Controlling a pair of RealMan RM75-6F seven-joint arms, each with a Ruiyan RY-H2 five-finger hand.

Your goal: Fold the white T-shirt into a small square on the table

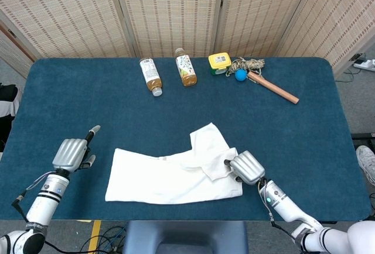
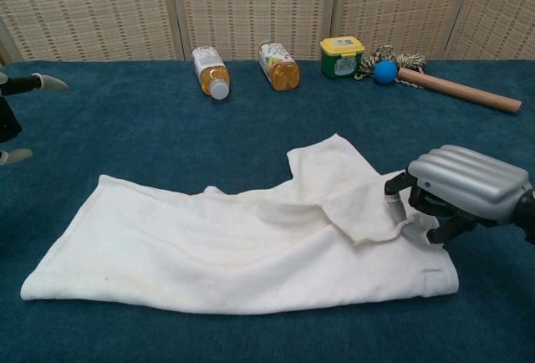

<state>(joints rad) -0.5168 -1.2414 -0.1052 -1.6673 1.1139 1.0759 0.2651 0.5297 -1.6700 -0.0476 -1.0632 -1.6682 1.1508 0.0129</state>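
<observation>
The white T-shirt (image 1: 170, 178) (image 2: 234, 254) lies flat and partly folded near the front edge of the blue table (image 1: 304, 131), with one sleeve flap turned over at its right end. My right hand (image 1: 247, 167) (image 2: 468, 187) sits at the shirt's right edge. Its curled fingers pinch the edge of that flap, which is lifted slightly. My left hand (image 1: 71, 154) (image 2: 8, 116) hovers left of the shirt and clear of it, empty with its fingers spread. In the chest view only its fingertips show at the left border.
Along the back of the table lie two tea bottles (image 1: 150, 76) (image 1: 186, 67), a yellow-lidded tub (image 1: 219, 61), a blue ball (image 1: 241, 74) with rope (image 1: 251, 64), and a wooden stick (image 1: 275, 88). Wicker screens stand behind.
</observation>
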